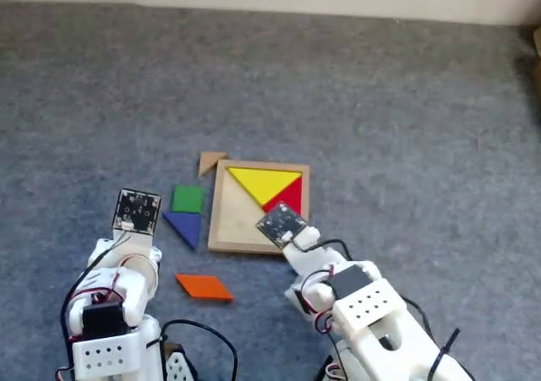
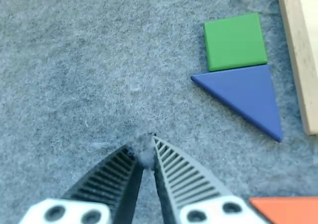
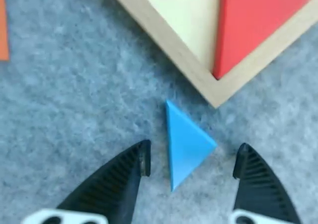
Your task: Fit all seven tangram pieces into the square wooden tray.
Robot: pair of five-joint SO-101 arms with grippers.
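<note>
Lower the spread right gripper (image 3: 193,159) straight over the light blue triangle (image 3: 186,142), lying on the carpet (image 3: 74,100) just beside the tray (image 3: 176,50) corner. Pinch across flat edges, not the point. Left gripper (image 2: 148,147) clenched on nothing, near the green square (image 2: 233,40). Hidden beneath the right arm (image 1: 363,305) from above: that triangle and the tray's near corner. Orange piece (image 2: 285,209) cut off.

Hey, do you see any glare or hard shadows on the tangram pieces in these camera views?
High view: soft, even light, with no glare on the yellow triangle or the tray. Left wrist view: the green square and dark blue triangle are evenly lit, with no hard shadows. Right wrist view: the light blue triangle casts barely any shadow on the carpet, and the red triangle shows no glare.
</note>
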